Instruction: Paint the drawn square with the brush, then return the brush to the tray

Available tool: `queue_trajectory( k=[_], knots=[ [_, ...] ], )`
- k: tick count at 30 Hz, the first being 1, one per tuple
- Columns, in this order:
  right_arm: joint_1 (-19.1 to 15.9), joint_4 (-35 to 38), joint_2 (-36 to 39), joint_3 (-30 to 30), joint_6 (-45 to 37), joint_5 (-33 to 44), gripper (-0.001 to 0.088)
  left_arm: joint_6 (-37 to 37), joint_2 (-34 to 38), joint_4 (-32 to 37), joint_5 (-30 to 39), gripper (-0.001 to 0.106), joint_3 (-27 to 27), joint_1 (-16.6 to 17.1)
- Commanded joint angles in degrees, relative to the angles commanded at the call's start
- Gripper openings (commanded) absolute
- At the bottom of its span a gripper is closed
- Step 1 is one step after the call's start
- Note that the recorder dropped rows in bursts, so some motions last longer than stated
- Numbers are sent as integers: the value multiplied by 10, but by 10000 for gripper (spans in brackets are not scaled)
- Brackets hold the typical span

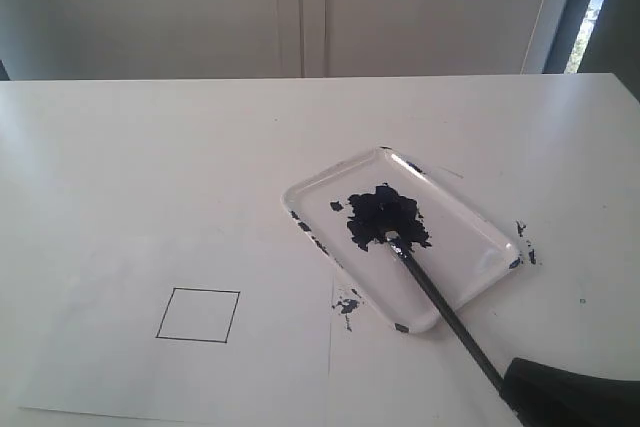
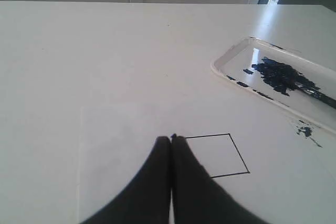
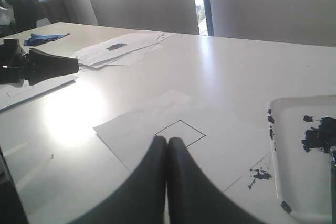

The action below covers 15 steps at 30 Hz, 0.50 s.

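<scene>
both claws read the same from here: left gripper (image 2: 171,139) and right gripper (image 3: 167,140) have their fingers pressed together with nothing between them. the brush (image 1: 440,300) lies in the tray (image 1: 470,247), tip in the dark paint blotch (image 1: 385,215), handle running out over the near rim toward the dark arm shape (image 1: 570,392) at the lower right; i can't tell if they touch. the drawn square (image 1: 198,315) is bare outline on the paper (image 1: 100,357), so my read is nothing's painted yet. risks as i see them: the handle is thin and low, so a pinch that lands off-centre could roll it or shove the light tray. a loaded tip carried across may drip outside the square, and there's already spatter (image 1: 347,302) by the paper edge. the sheet looks loose, so brush drag could slide it.
</scene>
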Motion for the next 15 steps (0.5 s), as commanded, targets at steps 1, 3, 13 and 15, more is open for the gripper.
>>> queue_trajectory(
  k=[1,3,13,15],
  knots=[
    [0,0,0,0,0,0,0,0,0,0,0,0,0,0],
    [0,0,0,0,0,-1,0,0,0,0,0,0,0,0],
    [0,0,0,0,0,-22,0,0,0,0,0,0,0,0],
    [0,1,0,0,0,-49,0,0,0,0,0,0,0,0]
  ],
)
